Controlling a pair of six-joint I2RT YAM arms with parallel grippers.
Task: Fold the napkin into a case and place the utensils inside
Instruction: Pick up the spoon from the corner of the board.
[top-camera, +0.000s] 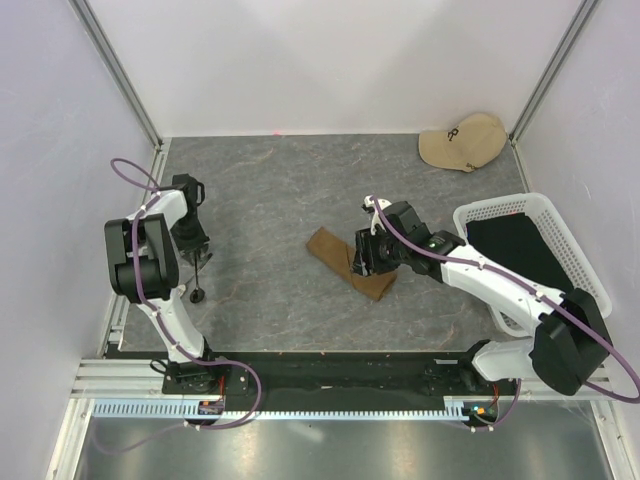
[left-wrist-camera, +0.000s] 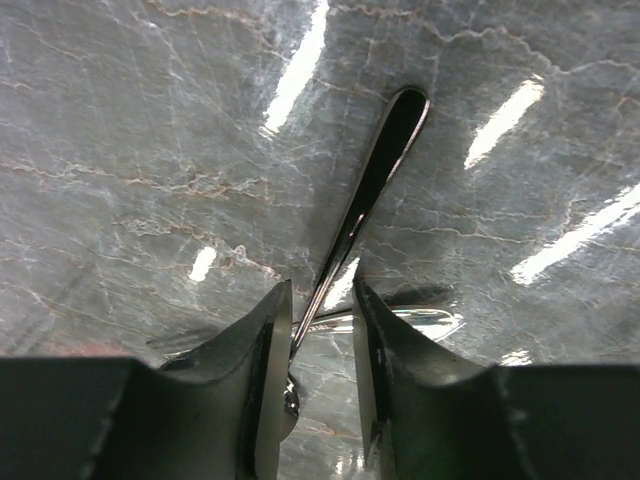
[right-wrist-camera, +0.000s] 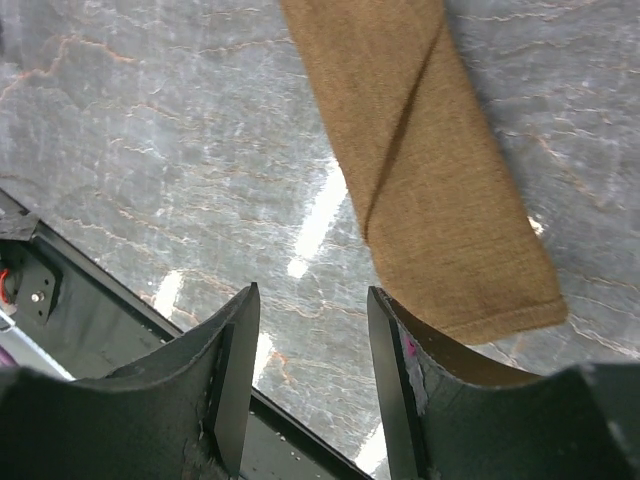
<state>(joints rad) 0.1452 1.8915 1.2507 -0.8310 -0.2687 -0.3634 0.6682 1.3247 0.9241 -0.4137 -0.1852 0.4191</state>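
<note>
The only marking in sight is a small dark emblem on the front of the beige cap (top-camera: 462, 140) at the far right corner, too small to read. The table (top-camera: 270, 190) is grey, marbled and glossy with streaks of reflected light, enclosed by plain white walls and metal frame posts. The napkin (right-wrist-camera: 430, 170), folded into a narrow olive-brown strip with a diagonal crease, lies flat near the table's middle. The right gripper (right-wrist-camera: 312, 300) hovers at its near end with the jaws spread and only bare table between them. At the left, the left gripper (left-wrist-camera: 320, 300) stands partly spread around a slim shiny utensil (left-wrist-camera: 375, 180), which lies close against one finger. A second utensil (left-wrist-camera: 410, 320) lies crosswise beneath it. A white mesh basket (top-camera: 540, 198) at the right holds black fabric (top-camera: 515, 250).
</note>
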